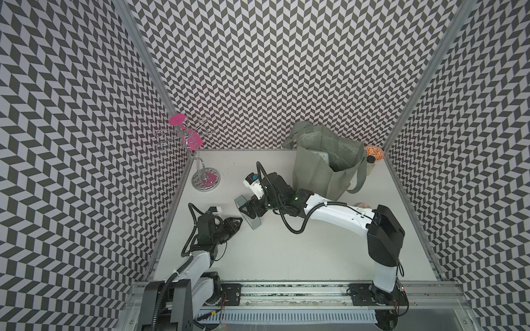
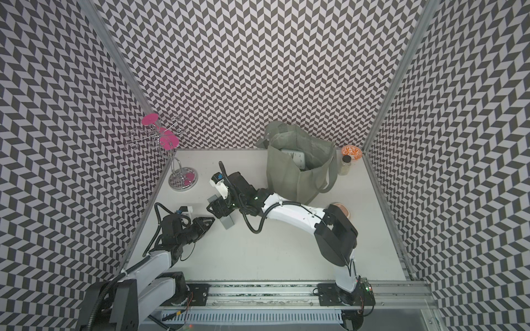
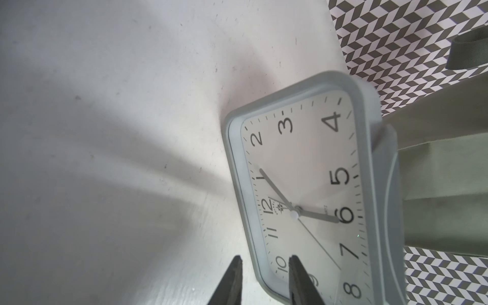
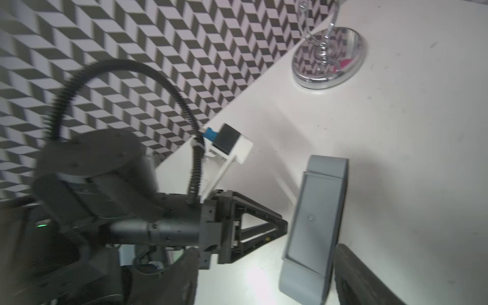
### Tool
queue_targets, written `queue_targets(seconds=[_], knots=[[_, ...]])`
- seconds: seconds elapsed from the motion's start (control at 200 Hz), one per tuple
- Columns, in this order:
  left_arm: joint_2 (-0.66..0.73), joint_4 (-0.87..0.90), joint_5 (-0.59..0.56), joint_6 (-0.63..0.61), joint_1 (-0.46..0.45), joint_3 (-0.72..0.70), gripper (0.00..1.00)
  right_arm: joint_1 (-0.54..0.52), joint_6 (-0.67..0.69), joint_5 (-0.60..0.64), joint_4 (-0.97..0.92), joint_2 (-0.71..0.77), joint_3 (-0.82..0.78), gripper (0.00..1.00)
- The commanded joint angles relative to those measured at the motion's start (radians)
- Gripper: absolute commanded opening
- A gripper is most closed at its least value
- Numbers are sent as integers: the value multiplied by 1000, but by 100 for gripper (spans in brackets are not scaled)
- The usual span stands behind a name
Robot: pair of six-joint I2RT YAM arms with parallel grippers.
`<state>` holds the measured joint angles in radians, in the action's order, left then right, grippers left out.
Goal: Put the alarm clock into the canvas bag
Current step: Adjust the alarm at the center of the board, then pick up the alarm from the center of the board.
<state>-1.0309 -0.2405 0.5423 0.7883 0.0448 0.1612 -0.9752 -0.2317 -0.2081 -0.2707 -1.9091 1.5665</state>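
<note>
A grey rectangular alarm clock (image 1: 254, 223) (image 2: 228, 223) stands upright on the white table. Its white face (image 3: 303, 163) looks toward my left wrist camera and its grey back (image 4: 314, 211) toward my right one. My right gripper (image 1: 252, 207) (image 2: 219, 209) (image 4: 266, 249) is open wide, one finger on each side of the clock and one pad (image 4: 353, 274) close to its edge. My left gripper (image 1: 239, 222) (image 2: 212, 220) (image 3: 265, 261) is open a little, its tips just short of the clock's face. The grey-green canvas bag (image 1: 315, 177) (image 2: 286, 183) (image 3: 443, 171) stands open at the back right.
Another clock face (image 1: 320, 156) (image 2: 293, 159) shows inside the bag. A chrome stand with pink discs (image 1: 206, 180) (image 4: 330, 52) is at the back left. An orange bowl (image 1: 374, 152) and a small jar (image 1: 370, 164) sit to the right of the bag. Patterned walls enclose the table.
</note>
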Motion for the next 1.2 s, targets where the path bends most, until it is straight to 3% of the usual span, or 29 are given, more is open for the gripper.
queue_targets(seconds=[0.0, 0.411, 0.566, 0.771, 0.901, 1.076, 1.192], knots=[[8, 23, 3, 15, -11, 21, 35, -9, 27, 113, -91, -52, 57, 83], [-3, 14, 2, 12, -14, 23, 40, -48, 64, 125, -273, -273, 297, 84], [-6, 6, 7, 10, -14, 23, 40, -58, 63, 160, -318, -340, 383, 76], [0, 4, 13, 11, -13, 28, 41, -62, 58, 196, -350, -397, 457, 51], [11, 6, 14, 14, -13, 32, 41, -62, 58, 196, -354, -400, 482, 41], [39, 18, 37, 8, -22, 73, 43, -62, 71, 246, -379, -321, 523, 35], [68, 30, 22, -23, -80, 137, 47, -60, 81, 326, -375, -202, 507, 34]])
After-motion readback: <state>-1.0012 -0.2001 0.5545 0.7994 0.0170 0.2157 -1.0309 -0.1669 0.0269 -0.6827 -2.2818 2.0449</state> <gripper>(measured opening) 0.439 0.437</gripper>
